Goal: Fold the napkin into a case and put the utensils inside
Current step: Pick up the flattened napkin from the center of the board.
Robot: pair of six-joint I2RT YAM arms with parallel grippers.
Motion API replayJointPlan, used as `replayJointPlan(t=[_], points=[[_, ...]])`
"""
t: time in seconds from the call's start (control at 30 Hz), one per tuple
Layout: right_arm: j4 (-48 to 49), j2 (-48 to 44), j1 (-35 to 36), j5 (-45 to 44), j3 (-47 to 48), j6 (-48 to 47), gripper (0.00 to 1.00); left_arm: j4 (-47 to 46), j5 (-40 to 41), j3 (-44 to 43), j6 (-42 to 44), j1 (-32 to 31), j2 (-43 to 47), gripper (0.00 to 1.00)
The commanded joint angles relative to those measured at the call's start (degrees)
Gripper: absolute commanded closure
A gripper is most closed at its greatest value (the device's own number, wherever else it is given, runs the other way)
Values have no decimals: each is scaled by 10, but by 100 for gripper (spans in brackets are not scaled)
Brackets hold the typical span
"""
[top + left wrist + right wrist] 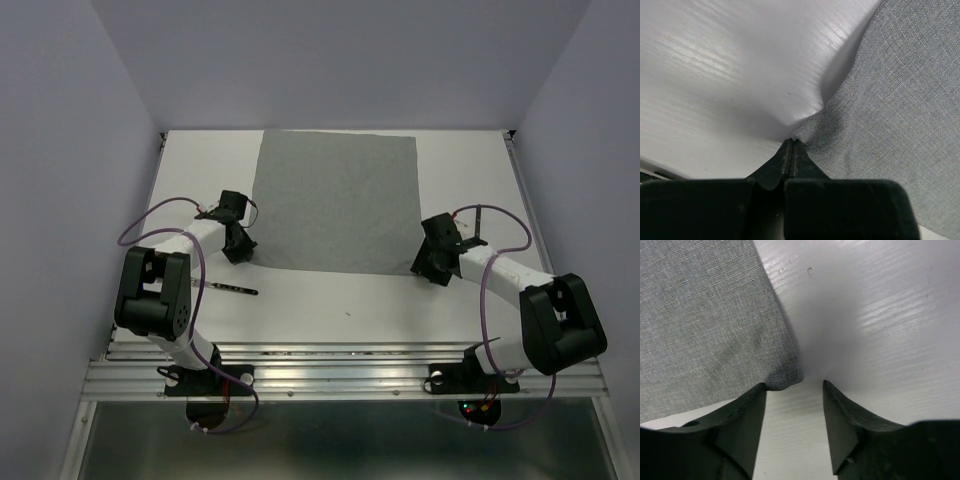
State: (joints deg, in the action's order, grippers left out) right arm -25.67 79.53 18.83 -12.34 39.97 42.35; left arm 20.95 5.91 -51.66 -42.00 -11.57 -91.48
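Note:
The grey napkin (335, 200) lies spread flat on the white table (350, 305). My left gripper (242, 256) is at its near left corner. In the left wrist view the jaws are shut, with the tips (791, 142) pinching that corner of the napkin (880, 110), which lifts slightly off the table. My right gripper (427, 270) stands open at the near right corner. That corner of the napkin (705, 315) touches the left fingertip (760, 390) of the gripper (794, 386). One thin dark utensil (232, 288) lies by the left arm. No case shows in any view.
A thin dark stick (478, 222), perhaps another utensil, lies right of the right wrist, among its purple cable. Lilac walls close in the table on the left, right and back. A metal rail (350, 370) runs along the near edge.

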Motion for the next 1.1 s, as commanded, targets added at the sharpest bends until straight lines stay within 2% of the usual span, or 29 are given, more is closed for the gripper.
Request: replayJointPlan(t=[0.0,0.33,0.37,0.4,0.43,0.47,0.53,0.57,0.63,0.83,1.07], points=[[30,5,2,5,-8,15,49,18,13,-16,5,-3,24,100],[29,4,2,-6,13,7,43,8,32,-7,8,-3,3,100],[29,10,2,-4,15,6,43,6,30,-5,6,-3,2,97],[28,13,2,-3,18,5,43,-4,20,2,3,-3,9,84],[28,13,2,-3,19,6,43,-9,16,8,-1,-3,14,84],[28,16,2,-3,19,5,43,-13,16,15,-3,-3,24,71],[28,19,2,-3,21,5,43,-15,16,17,-5,-4,31,59],[28,19,2,-1,21,3,43,-14,17,17,-5,-3,32,45],[28,21,2,-1,23,0,42,-13,15,19,-5,-3,35,37],[26,32,2,-8,26,2,42,-23,14,23,-3,-4,28,38],[26,34,2,-8,26,-1,42,-28,16,15,-5,-11,6,50]])
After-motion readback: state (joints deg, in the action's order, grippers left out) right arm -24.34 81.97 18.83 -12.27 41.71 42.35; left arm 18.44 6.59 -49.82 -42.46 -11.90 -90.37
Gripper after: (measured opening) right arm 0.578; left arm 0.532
